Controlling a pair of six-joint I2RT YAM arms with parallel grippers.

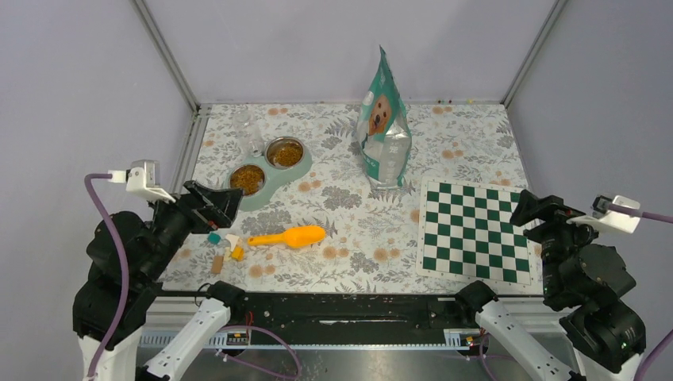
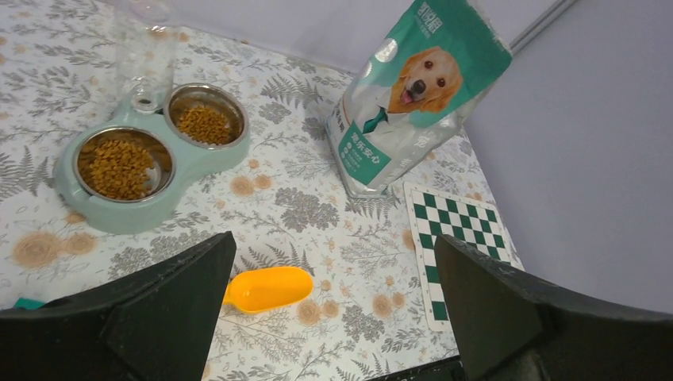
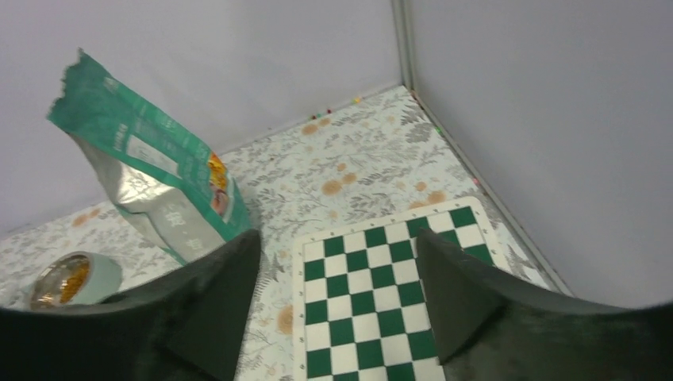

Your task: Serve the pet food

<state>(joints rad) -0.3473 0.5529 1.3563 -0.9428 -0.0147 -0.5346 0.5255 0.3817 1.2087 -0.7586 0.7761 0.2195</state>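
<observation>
Brown kibble, the pet food (image 1: 248,179), fills both steel bowls of a pale green double feeder (image 1: 274,186); it also shows in the left wrist view (image 2: 117,167). An orange scoop (image 1: 289,236) lies empty on the cloth in front of the feeder, seen too in the left wrist view (image 2: 270,287). A green dog-food bag (image 1: 383,127) stands upright, torn open at the top. My left gripper (image 1: 218,208) is open and empty, raised near the feeder's left end. My right gripper (image 1: 533,208) is open and empty above the chessboard's right edge.
A green-and-white chessboard (image 1: 474,230) lies at the right. Small coloured wooden blocks (image 1: 226,248) lie near the scoop's handle. A clear bottle (image 1: 248,131) stands on the feeder. Grey walls close in the table on three sides.
</observation>
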